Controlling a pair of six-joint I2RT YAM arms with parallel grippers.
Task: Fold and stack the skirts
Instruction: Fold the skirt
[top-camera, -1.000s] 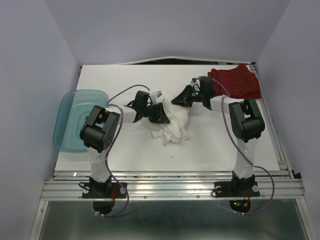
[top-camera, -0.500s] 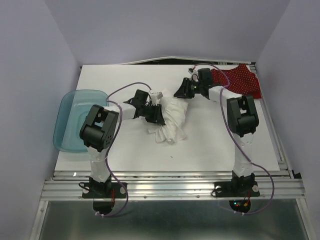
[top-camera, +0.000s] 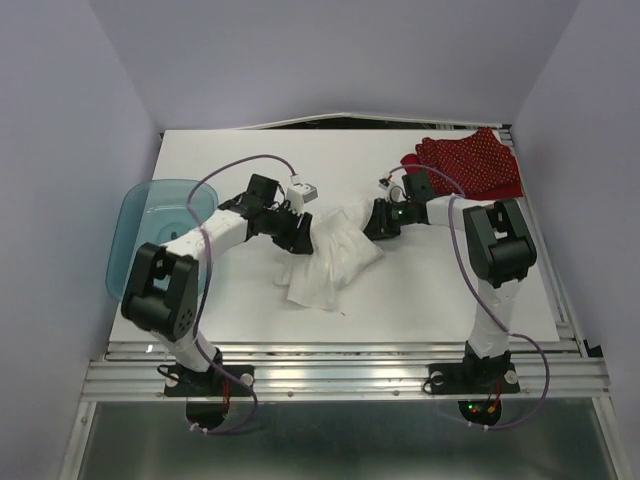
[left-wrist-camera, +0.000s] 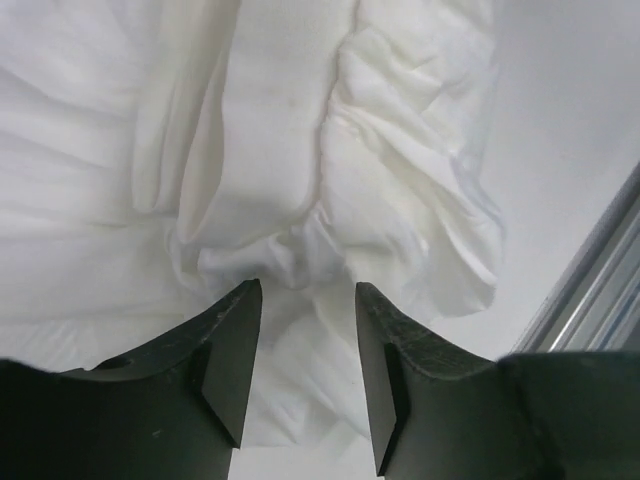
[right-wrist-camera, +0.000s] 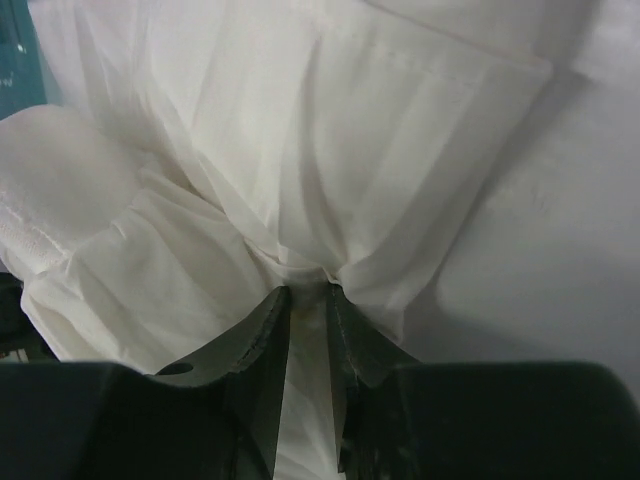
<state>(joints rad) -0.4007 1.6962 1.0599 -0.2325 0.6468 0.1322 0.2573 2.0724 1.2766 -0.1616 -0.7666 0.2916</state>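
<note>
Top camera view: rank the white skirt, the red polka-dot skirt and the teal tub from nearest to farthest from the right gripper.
1. white skirt: in the centre, pinched by the right gripper.
2. red polka-dot skirt: far right corner, behind the gripper.
3. teal tub: far left side, beyond the white skirt.

I am working in a robotics lab cell: plain lavender walls (top-camera: 60, 150) are enclosing the white surface (top-camera: 420, 290), aluminium rails (top-camera: 340, 375) running at 6 o'clock.

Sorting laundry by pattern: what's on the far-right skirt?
Red skirt with small white dots; top external view.
</note>
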